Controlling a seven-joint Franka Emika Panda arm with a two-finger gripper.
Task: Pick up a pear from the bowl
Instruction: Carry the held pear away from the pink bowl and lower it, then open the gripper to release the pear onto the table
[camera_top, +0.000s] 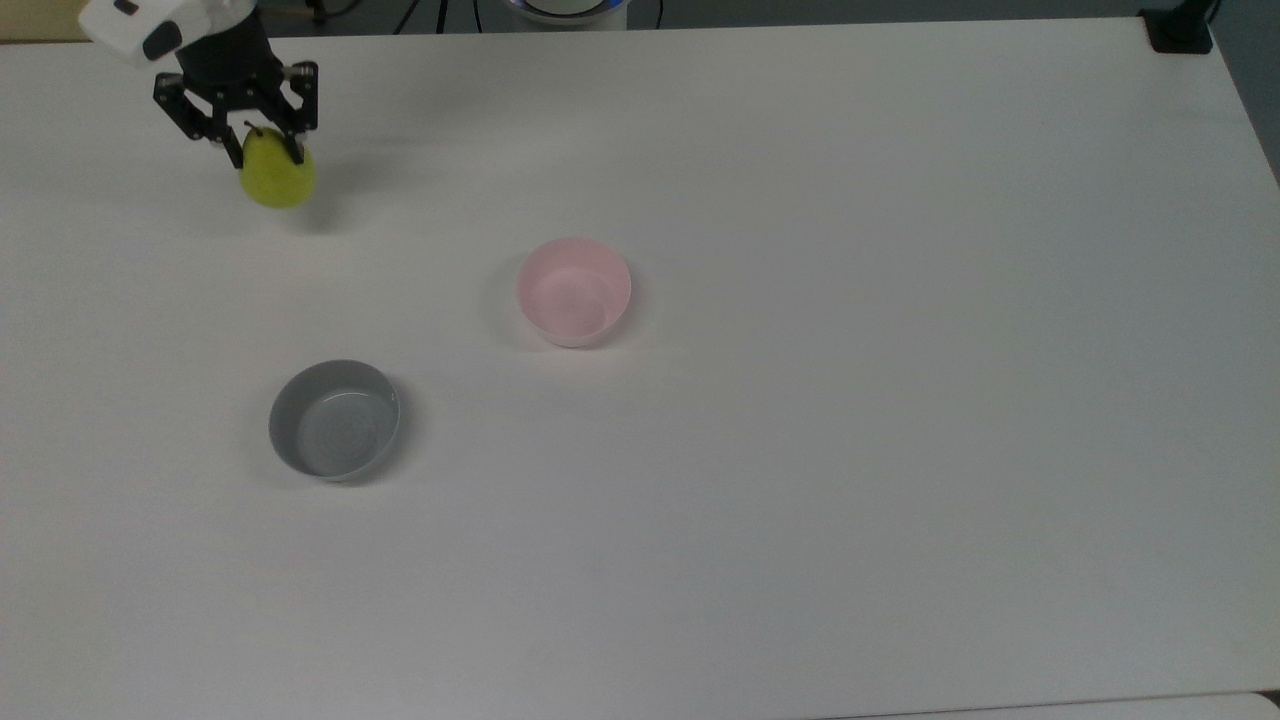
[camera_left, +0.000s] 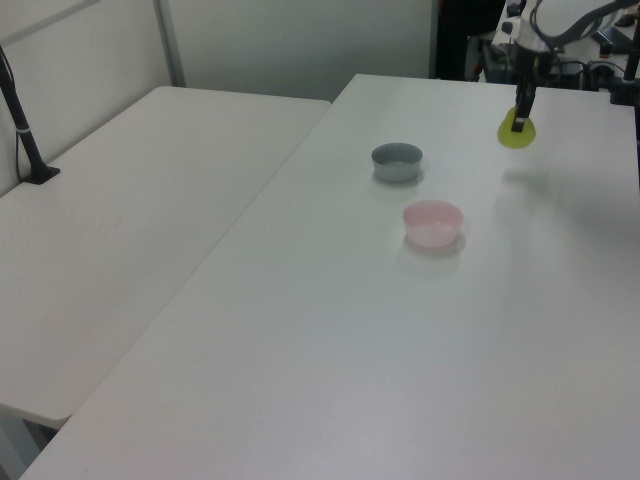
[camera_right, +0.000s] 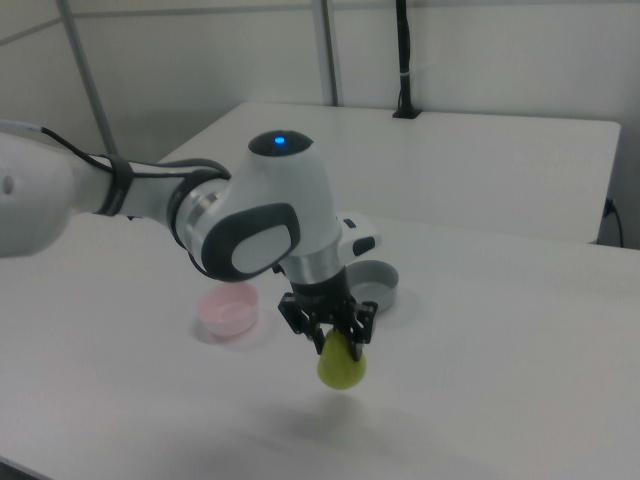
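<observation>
The gripper (camera_top: 262, 150) pinches the pear (camera_top: 277, 178) by its narrow upper end, one finger on each side, so the rounded body hangs below the fingertips. In the top view the pear sits near the table's upper left corner, well apart from the pink bowl (camera_top: 574, 291) at the middle and from the grey bowl (camera_top: 334, 419) lower on the top view's left. The right view shows the pear (camera_right: 342, 364) hanging clear of the table (camera_right: 480, 400) with a soft shadow under it, and the pink bowl (camera_right: 228, 310) behind the arm holds nothing. In the left view the pear (camera_left: 517, 133) hangs at the far end of the table beyond both bowls.

By the look of it the pick itself is done: the fruit is out of the bowl and carried. What matters now is the hold. The grip is high on the tapering neck, where a smooth, rounded fruit could slide down out of the fingers, so the squeeze should be kept firm and even, and any move made slowly, without jerks or swinging. If the pear is to be set down, it should be lowered until its base touches the table before the fingers part.
</observation>
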